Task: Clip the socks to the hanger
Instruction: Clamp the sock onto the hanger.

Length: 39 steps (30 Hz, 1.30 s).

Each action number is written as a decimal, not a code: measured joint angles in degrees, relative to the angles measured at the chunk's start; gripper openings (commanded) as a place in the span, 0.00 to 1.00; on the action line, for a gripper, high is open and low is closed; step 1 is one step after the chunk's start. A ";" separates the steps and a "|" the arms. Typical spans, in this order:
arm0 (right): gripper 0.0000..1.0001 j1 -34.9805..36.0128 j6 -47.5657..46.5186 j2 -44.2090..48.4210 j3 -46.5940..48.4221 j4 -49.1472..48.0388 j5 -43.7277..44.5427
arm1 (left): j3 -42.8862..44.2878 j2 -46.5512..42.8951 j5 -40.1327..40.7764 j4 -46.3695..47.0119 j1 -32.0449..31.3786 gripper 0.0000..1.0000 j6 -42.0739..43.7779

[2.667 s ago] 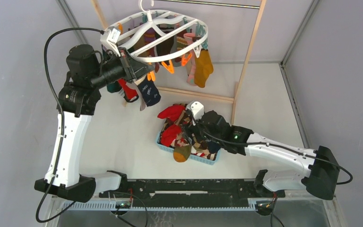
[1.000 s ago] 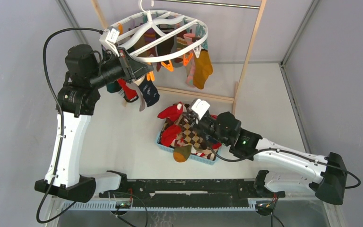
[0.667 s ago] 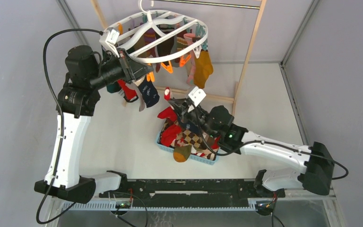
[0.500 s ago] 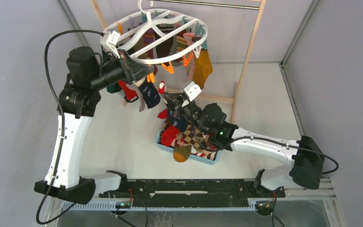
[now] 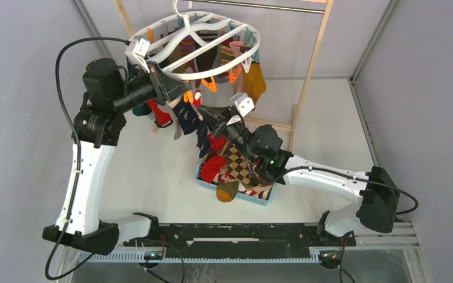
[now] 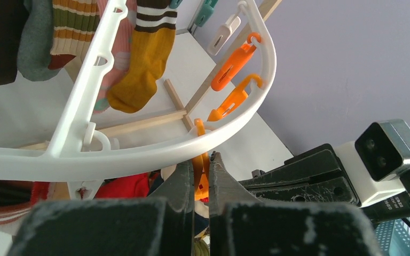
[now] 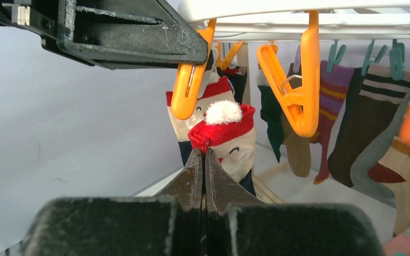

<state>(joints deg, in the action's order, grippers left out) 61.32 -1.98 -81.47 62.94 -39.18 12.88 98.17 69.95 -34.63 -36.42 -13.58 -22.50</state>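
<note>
Orange clip [image 6: 200, 178] on the hanger [image 6: 139, 154], near rim, is pinched by the left gripper [image 6: 202, 162], likely to spread it. The right gripper [image 7: 203, 156], closed on a Santa-face sock [image 7: 225, 130], holds it just beneath for clipping.

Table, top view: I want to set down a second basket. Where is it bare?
Bare: the strip between the left arm and the basket, and the far right corner beyond the pole. Crowded: under the hanger and around the basket, where the right arm reaches.
</note>
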 measured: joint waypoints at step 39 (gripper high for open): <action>0.00 0.00 3.91 -1.95 3.26 -0.92 -2.86 | -1.75 -0.81 0.48 2.54 0.00 0.00 0.02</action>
<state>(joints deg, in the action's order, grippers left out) 61.32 1.93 -83.42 66.19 -40.10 10.02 96.42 69.14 -34.15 -33.89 -13.58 -22.48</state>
